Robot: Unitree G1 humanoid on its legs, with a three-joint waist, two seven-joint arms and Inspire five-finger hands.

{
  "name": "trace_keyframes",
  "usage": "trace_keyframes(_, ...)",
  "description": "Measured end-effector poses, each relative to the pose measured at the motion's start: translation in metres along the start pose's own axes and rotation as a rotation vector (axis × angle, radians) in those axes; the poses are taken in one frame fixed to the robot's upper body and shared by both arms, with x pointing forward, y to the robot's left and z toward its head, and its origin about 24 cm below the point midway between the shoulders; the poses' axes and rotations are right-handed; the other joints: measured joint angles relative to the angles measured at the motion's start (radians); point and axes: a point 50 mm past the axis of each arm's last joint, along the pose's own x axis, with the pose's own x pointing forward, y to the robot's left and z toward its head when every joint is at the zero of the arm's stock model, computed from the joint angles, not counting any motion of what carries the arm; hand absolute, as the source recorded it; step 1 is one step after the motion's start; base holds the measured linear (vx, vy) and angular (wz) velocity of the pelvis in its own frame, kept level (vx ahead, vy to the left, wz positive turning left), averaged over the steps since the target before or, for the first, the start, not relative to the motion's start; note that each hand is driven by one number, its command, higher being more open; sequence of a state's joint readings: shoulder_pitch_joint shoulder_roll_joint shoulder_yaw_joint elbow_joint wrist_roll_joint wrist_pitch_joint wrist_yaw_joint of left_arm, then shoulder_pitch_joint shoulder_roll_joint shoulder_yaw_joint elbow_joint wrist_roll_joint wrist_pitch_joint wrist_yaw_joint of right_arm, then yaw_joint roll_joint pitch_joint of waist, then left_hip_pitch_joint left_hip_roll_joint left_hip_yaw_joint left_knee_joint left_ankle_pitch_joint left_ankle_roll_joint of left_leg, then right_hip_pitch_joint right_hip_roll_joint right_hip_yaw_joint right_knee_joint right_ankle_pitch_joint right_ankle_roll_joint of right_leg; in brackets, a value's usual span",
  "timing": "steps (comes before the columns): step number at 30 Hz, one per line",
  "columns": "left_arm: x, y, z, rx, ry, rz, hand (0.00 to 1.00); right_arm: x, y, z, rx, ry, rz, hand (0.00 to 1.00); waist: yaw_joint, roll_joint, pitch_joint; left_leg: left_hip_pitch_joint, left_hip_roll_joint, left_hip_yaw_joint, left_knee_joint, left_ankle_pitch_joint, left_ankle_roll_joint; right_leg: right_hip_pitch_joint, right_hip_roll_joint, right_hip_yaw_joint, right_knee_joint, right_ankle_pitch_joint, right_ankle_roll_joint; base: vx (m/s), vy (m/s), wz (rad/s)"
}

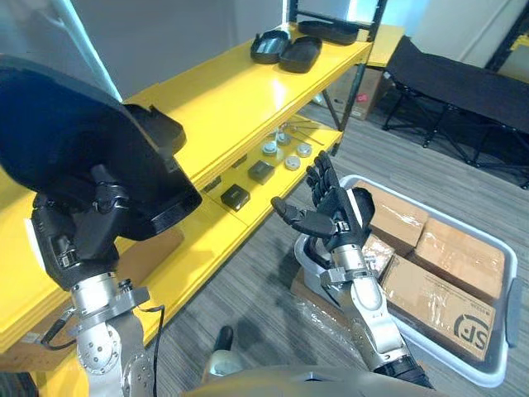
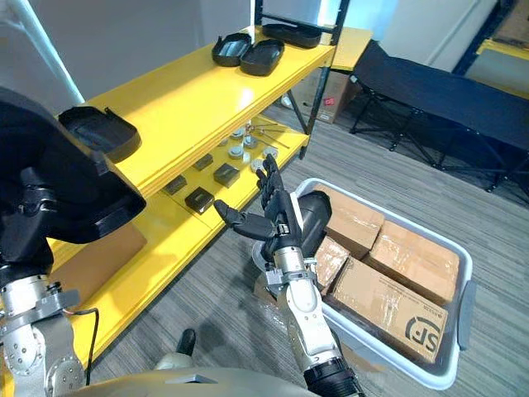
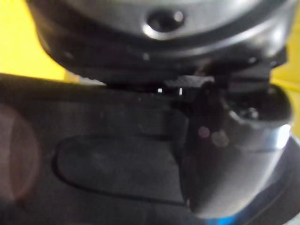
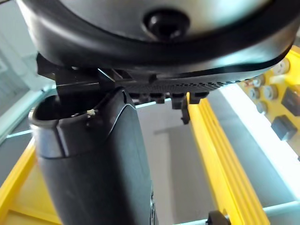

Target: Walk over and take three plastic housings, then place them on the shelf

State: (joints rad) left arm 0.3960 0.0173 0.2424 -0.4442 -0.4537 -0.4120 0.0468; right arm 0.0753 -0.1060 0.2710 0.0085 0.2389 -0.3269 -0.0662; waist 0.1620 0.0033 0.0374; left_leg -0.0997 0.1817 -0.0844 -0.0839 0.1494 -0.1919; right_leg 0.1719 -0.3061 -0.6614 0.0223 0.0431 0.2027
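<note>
Left hand gripping one black housing above the yellow shelf, right hand spread wide and empty.

My left hand (image 1: 78,227) was curled under a large black plastic housing (image 1: 74,132) at the near left; its fingertips were hidden beneath the shell, whose left side was cut off by the frame. On the top board of the yellow shelf (image 1: 223,99) lay four more housings: a lone housing (image 2: 99,128) just beyond the held one and three far housings (image 1: 299,54), the farthest partly behind a post. My right hand (image 1: 331,215) hung with fingers straight over a grey tote (image 2: 465,313) of four cardboard boxes (image 1: 459,248). On the lower board sat small black blocks (image 1: 235,196) and round silver parts (image 1: 269,149), too small to count.
</note>
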Motion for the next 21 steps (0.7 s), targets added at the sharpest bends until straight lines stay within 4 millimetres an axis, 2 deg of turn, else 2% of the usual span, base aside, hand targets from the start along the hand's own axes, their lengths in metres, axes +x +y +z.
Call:
trace_keyframes(1, 0.000, -0.002, -0.001, -0.024, 0.003, -0.024, 0.00, 0.000, -0.003, -0.001, -0.014, 0.009, -0.013, 1.00, -0.005, -0.010, 0.004, -0.017, -0.014, 0.006, 0.000, 0.016, 0.012, 0.008, -0.011, -0.035, 0.017, -0.018, 0.002, -0.02, 0.010, 1.06)
trace_keyframes(2, 0.001, -0.013, -0.004, -0.058, 0.007, -0.099, 0.00, -0.001, -0.012, 0.000, -0.050, 0.011, -0.063, 1.00, -0.032, -0.023, 0.020, -0.047, -0.035, 0.040, 0.000, 0.048, 0.040, 0.022, -0.029, -0.088, 0.050, -0.051, 0.007, -0.02, 0.014, 1.12)
trace_keyframes(4, 0.000, -0.023, -0.007, -0.086, 0.019, -0.183, 0.00, -0.005, -0.022, -0.001, -0.059, 0.021, -0.110, 1.00, -0.025, -0.024, 0.043, -0.056, -0.041, 0.051, 0.000, 0.067, 0.049, 0.022, -0.036, -0.101, 0.083, -0.080, 0.010, -0.06, 0.037, 0.75)
trace_keyframes(5, -0.001, -0.025, -0.007, -0.087, 0.025, -0.206, 0.00, -0.006, -0.023, -0.002, -0.062, 0.027, -0.111, 1.00, -0.027, -0.027, 0.050, -0.056, -0.050, 0.051, -0.001, 0.070, 0.052, 0.023, -0.046, -0.094, 0.100, -0.116, 0.016, -0.08, 0.033, 0.31)
trace_keyframes(9, -0.001, -0.025, -0.007, -0.071, 0.026, -0.231, 0.00, -0.007, -0.025, 0.000, -0.075, 0.023, -0.068, 1.00, -0.033, -0.001, 0.062, -0.050, -0.049, 0.110, -0.002, 0.071, 0.068, 0.004, -0.068, -0.060, 0.143, -0.136, 0.022, -0.09, 0.014, -0.03)
trace_keyframes(10, -0.001, -0.026, -0.006, -0.067, 0.025, -0.248, 0.00, -0.007, -0.024, 0.000, -0.075, 0.020, -0.057, 1.00, -0.033, 0.001, 0.063, -0.052, -0.050, 0.116, -0.001, 0.074, 0.067, -0.009, -0.072, -0.036, 0.154, -0.140, 0.015, -0.07, 0.018, -0.05)
trace_keyframes(12, -0.001, -0.032, -0.006, -0.077, 0.026, -0.303, 0.00, -0.006, -0.022, 0.002, -0.072, 0.009, -0.049, 1.00, -0.053, -0.008, 0.066, -0.071, -0.062, 0.095, -0.001, 0.092, 0.072, -0.040, -0.069, 0.063, 0.181, -0.185, -0.025, -0.06, 0.008, 0.20)
trace_keyframes(13, -0.001, -0.033, -0.007, -0.081, 0.030, -0.316, 0.00, -0.006, -0.022, 0.002, -0.070, 0.008, -0.048, 1.00, -0.057, -0.013, 0.069, -0.072, -0.067, 0.088, -0.001, 0.094, 0.071, -0.043, -0.069, 0.084, 0.189, -0.201, -0.028, -0.07, -0.012, 0.34)
trace_keyframes(15, -0.004, -0.039, -0.009, -0.104, 0.044, -0.339, 0.00, -0.006, -0.019, 0.001, -0.066, 0.011, -0.025, 1.00, -0.057, -0.017, 0.071, -0.073, -0.068, 0.075, -0.001, 0.099, 0.070, -0.045, -0.066, 0.101, 0.208, -0.226, -0.020, -0.08, -0.039, 0.22)
trace_keyframes(17, -0.006, -0.046, -0.011, -0.130, 0.054, -0.358, 0.00, -0.007, -0.014, 0.001, -0.063, 0.011, 0.026, 1.00, -0.060, -0.011, 0.071, -0.086, -0.067, 0.044, -0.001, 0.115, 0.075, -0.045, -0.055, 0.101, 0.231, -0.248, 0.013, -0.10, -0.056, 0.35)
trace_keyframes(20, -0.008, -0.051, -0.014, -0.155, 0.068, -0.360, 0.00, -0.010, -0.012, -0.002, -0.061, 0.024, 0.053, 1.00, -0.056, -0.008, 0.072, -0.105, -0.067, 0.024, -0.001, 0.137, 0.097, -0.039, -0.046, 0.065, 0.261, -0.272, 0.027, -0.09, -0.033, 0.46)
trace_keyframes(21, -0.008, -0.051, -0.014, -0.155, 0.071, -0.357, 0.00, -0.011, -0.012, -0.002, -0.061, 0.028, 0.054, 1.00, -0.055, -0.009, 0.073, -0.105, -0.068, 0.024, -0.001, 0.139, 0.095, -0.033, -0.044, 0.056, 0.264, -0.276, 0.030, -0.08, -0.020, 0.41)
